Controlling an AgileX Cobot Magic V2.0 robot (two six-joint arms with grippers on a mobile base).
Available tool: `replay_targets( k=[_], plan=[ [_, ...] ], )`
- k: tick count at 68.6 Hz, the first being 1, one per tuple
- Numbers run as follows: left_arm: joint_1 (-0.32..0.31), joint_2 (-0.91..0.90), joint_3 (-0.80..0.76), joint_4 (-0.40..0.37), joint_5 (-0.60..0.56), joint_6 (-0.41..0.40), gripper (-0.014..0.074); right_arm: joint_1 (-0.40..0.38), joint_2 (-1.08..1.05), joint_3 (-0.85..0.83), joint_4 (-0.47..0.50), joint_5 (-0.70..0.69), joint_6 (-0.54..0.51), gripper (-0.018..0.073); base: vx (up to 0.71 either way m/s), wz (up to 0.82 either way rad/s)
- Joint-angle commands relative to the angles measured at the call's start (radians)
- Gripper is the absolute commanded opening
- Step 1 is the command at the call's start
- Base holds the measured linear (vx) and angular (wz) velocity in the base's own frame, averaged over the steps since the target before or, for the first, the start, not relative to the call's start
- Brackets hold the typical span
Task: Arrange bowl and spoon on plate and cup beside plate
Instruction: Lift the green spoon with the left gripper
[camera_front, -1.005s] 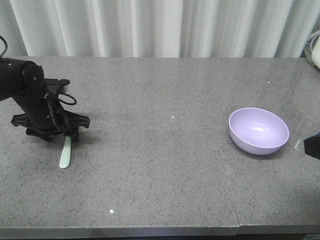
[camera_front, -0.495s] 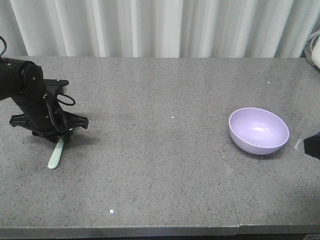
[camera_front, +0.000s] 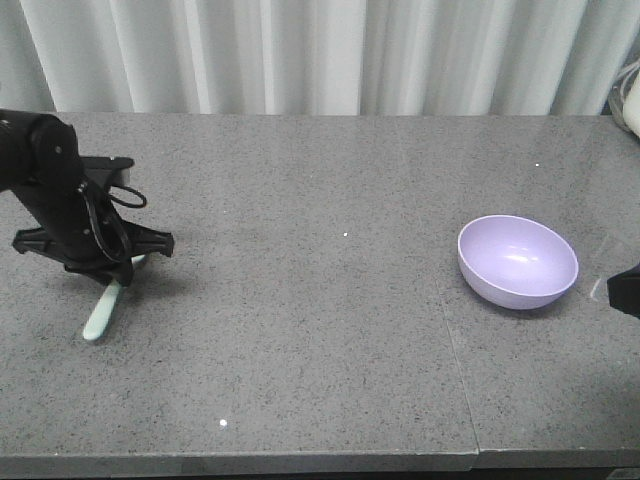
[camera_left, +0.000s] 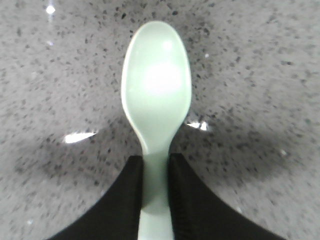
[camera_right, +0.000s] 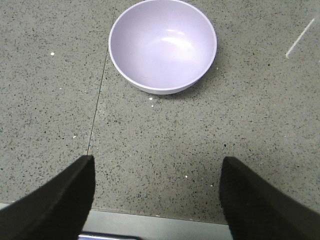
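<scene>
Spoon (camera_front: 103, 310) is clamped in the left gripper (camera_front: 120, 272) — jaws closed on the neck just behind the oval head, which pokes out past the fingertips in the left wrist view. In the front view it sits at the far left of the frame, about mid-height. Long axis runs diagonally: head end points to the lower left, handle end is tucked under the gripper toward the upper right. Can't tell whether the handle tip touches the table (camera_front: 330, 340) or hangs just clear of it. Bowl (camera_front: 517, 260) is well apart on the right side of the frame, upright and empty, so from the held spoon it lies straight across to the right. Nearer arm for it is the right gripper (camera_right: 156, 167): jaws wide apart, holding nothing, bowl dead ahead at the top centre of the right wrist view, lined up with the gap but not yet between the fingers. No plate or cup in any view — no drop target visible for either piece. My read: left arm keeps the spoon, right arm is set up for the bowl, and the spoon likely needs a long carry rightward
</scene>
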Motion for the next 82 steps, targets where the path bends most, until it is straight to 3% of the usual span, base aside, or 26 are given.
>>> replay_targets(
  k=[1,37,59,82],
  plan=[
    [-0.007,-0.121,-0.025,-0.015,-0.003,0.002,-0.0008,-0.006,-0.004,-0.032,-0.01,-0.055,-0.007,0.0517,0.0,0.0],
    [-0.007,-0.498,-0.025,-0.015,0.103,0.006,-0.0006,-0.006,-0.004,-0.032,-0.01,-0.055,-0.007,0.0517,0.0,0.0],
    [-0.007,-0.608,-0.025,-0.015,0.112,0.006,-0.0006,-0.006,-0.004,-0.032,-0.013,-0.1,0.024,0.0517,0.0,0.0],
    [-0.007,-0.613,-0.025,-0.015,0.143,0.005,-0.0006,-0.006,0.138,-0.033,-0.209,-0.191,0.186,0.0517,0.0,0.0]
  ],
)
